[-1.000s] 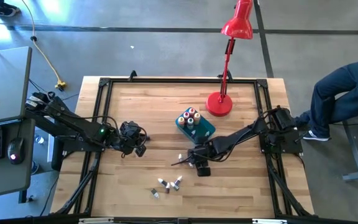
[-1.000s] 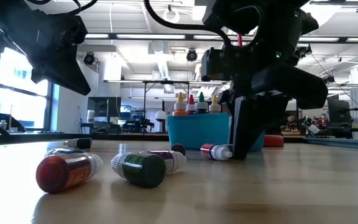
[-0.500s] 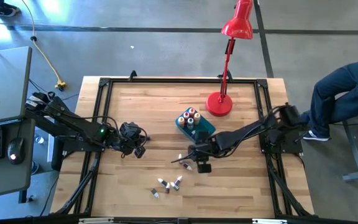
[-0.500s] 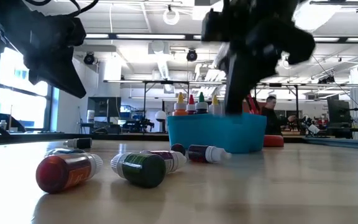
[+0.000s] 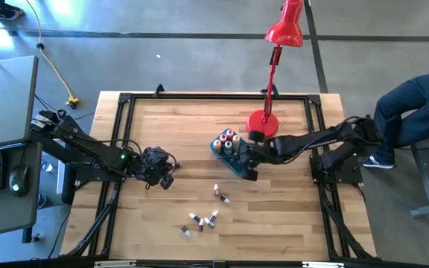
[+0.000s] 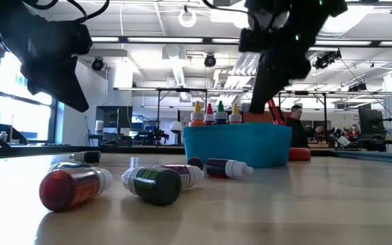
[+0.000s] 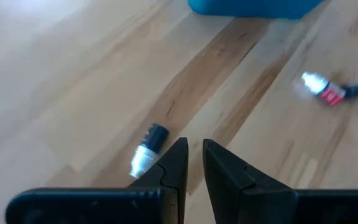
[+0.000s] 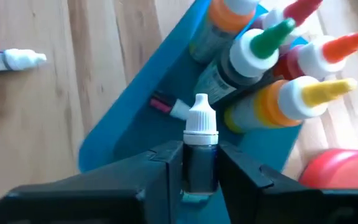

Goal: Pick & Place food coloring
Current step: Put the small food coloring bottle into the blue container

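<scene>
Wooden worktop (image 5: 185,134) still has loose bottles (image 5: 199,221) lying around, while the right end effector (image 8: 199,163) pinches a dark bottle (image 8: 200,149) cap-up over the tub (image 5: 241,158), presumably to slot it beside the others.

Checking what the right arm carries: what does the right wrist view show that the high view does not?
Right wrist only: the right hand shut on a dark white-capped dropper bottle over the teal plastic tub.
High only: the left hand waiting, loose bottles near the table's front.
Both: upright bottles in the tub, the red lamp base.
</scene>
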Tool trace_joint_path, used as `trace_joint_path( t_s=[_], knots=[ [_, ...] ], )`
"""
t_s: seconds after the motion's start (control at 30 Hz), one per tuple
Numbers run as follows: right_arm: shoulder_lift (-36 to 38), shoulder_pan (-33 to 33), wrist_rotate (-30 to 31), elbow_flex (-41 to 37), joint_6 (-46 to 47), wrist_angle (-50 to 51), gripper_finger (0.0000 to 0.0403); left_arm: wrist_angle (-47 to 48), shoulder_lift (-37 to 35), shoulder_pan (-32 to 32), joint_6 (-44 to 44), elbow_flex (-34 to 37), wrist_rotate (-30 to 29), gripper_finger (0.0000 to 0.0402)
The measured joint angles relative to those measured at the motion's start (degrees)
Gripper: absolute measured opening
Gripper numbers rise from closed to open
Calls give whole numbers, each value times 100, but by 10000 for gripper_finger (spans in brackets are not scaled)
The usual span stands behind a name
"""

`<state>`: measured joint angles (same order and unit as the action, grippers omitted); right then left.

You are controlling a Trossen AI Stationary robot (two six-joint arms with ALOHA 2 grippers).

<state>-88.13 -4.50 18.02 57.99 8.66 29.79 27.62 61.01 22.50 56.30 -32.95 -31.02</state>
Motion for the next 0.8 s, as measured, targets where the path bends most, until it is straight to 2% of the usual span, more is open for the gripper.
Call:
trace_joint_path(
  t_s=[0.17, 0.37, 0.57, 0.8],
  knots=[
    [3, 193, 61, -609, -261, -1097, 119, -8, 33, 0, -706, 0, -122, 68],
    [34, 238, 5, -631, -270, -1227, 146, 145, 131, 0, -824, 0, -150, 130],
    [34, 149, -47, -380, -270, -1255, 150, 306, 552, 0, -826, 2, -105, 177],
    [36, 36, -61, -281, -270, -1299, 147, 249, 1281, 0, -853, 2, -111, 184]
  ],
)
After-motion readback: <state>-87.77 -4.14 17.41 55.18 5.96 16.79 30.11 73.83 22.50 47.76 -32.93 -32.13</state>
